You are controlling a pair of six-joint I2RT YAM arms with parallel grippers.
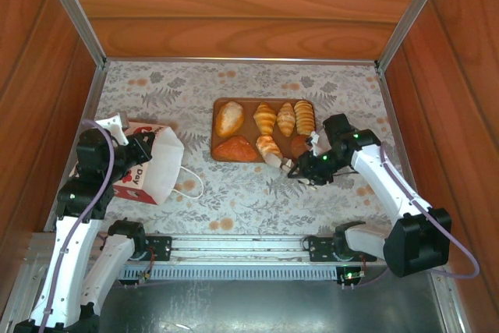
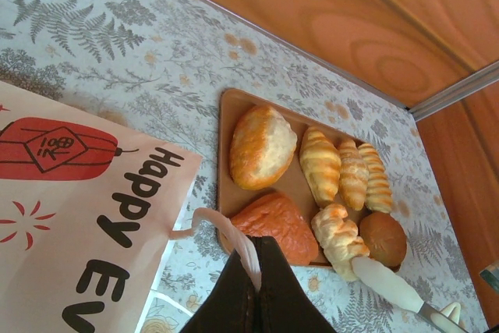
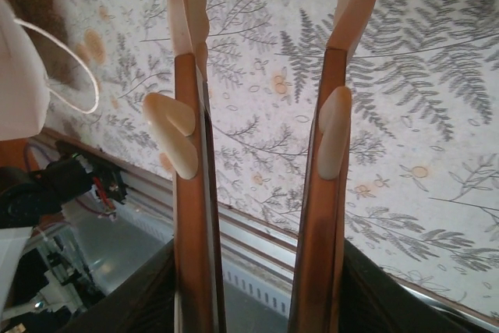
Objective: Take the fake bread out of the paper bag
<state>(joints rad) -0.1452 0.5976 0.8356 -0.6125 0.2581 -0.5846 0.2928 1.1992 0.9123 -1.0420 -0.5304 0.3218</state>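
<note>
The right gripper (image 3: 269,5) hangs just off the near corner of the tray (image 2: 224,146), holding a pair of open tongs with nothing between them, tips close beside a twisted croissant (image 2: 339,235); that stance suits setting a piece down. The left gripper (image 2: 257,271) is closed on the cord handle (image 2: 226,228) of the bag (image 1: 160,165), likely to pin it on its side with the mouth toward the tray. Farther off, seven pieces of bread (image 1: 265,118) lie on the tray in two rows, out of the bag. The bag's inside is hidden, so whether any remains I cannot tell; if none, the task looks all but done.
</note>
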